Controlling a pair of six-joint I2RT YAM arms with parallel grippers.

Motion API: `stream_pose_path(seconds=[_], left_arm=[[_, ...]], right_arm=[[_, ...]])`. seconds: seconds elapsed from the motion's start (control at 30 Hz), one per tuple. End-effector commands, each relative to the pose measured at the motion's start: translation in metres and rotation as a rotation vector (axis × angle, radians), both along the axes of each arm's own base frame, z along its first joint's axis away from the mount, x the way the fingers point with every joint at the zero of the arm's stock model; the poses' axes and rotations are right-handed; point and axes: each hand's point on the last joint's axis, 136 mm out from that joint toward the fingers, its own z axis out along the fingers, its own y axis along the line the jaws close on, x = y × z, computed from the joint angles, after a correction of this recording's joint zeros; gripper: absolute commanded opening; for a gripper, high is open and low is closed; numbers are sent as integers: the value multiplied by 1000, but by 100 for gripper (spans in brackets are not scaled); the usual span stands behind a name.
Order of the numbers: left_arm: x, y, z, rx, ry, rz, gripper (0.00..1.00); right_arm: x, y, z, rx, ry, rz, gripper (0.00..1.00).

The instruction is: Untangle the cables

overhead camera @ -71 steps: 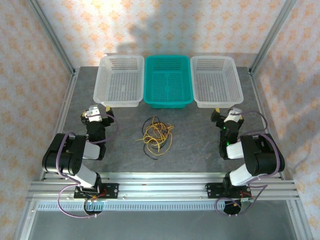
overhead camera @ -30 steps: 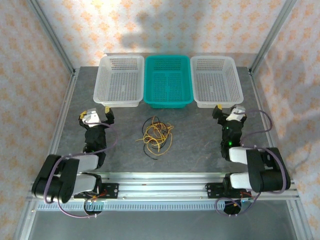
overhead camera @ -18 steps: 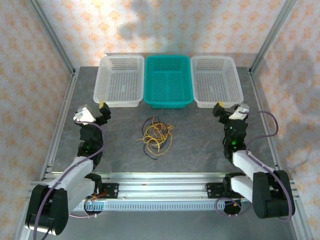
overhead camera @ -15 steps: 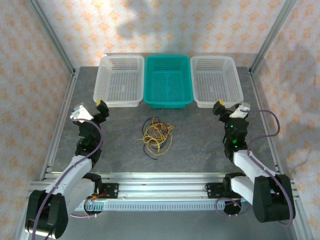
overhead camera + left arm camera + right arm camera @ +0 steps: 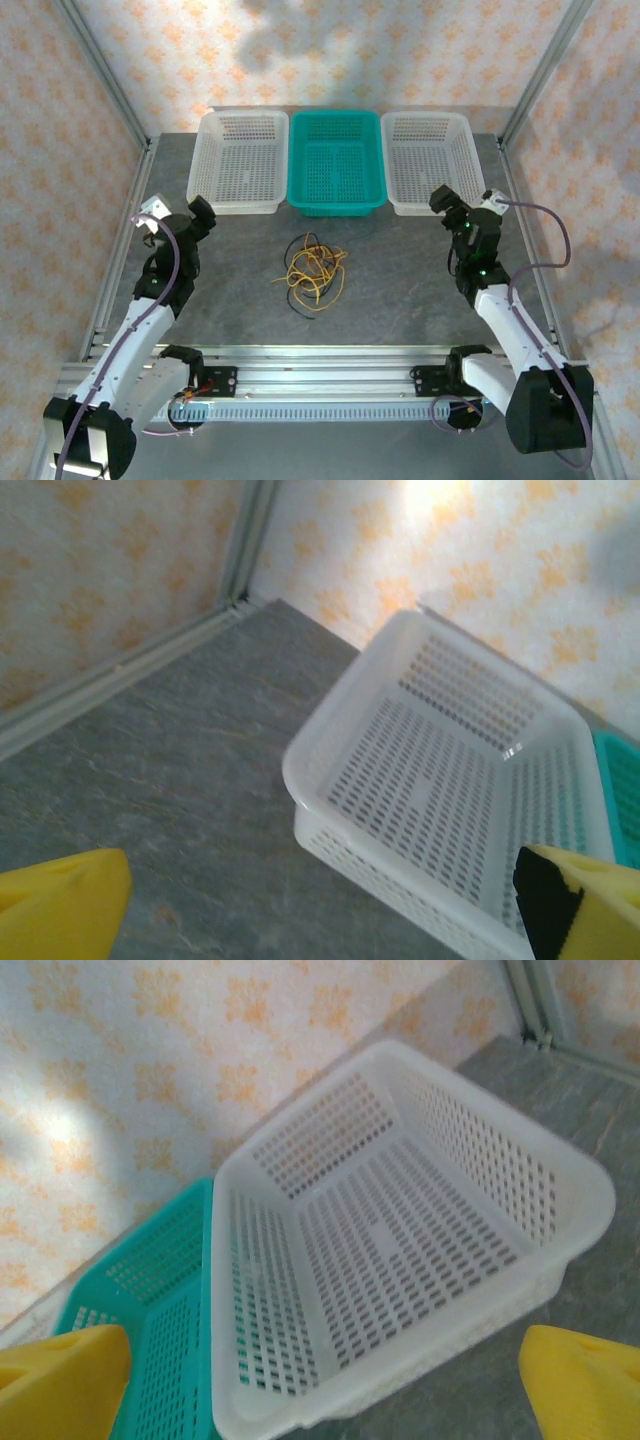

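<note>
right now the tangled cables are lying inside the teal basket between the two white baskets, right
No. The cables lie on the table in front of the teal basket, not inside it, as the top external view shows. The rest is right.

We hold our left arm point(image 5: 138, 322) and right arm point(image 5: 512, 318) stretched forward, with the left gripper point(image 5: 198, 213) and right gripper point(image 5: 443, 199) both spread wide apart.

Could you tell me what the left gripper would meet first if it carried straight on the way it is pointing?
Probably the patterned back wall, dead ahead of the open left gripper; depth is hard to judge.
</note>
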Motion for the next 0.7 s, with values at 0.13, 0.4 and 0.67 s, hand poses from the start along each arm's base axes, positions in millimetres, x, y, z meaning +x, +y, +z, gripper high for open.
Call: stream_pose_path(seconds=[0.13,0.4,0.67], left_arm=[[2,-79,-33,-174,104,-316,99],[-12,-150,-71,-246,167,-484,99],[-20,-218,-86,-234,214,-676,99]], right_arm=[[-15,60,-28,80,152,223,100],[-42,117,-73,101,350,308,100],[-66,178,-97,113,454,393,82]])
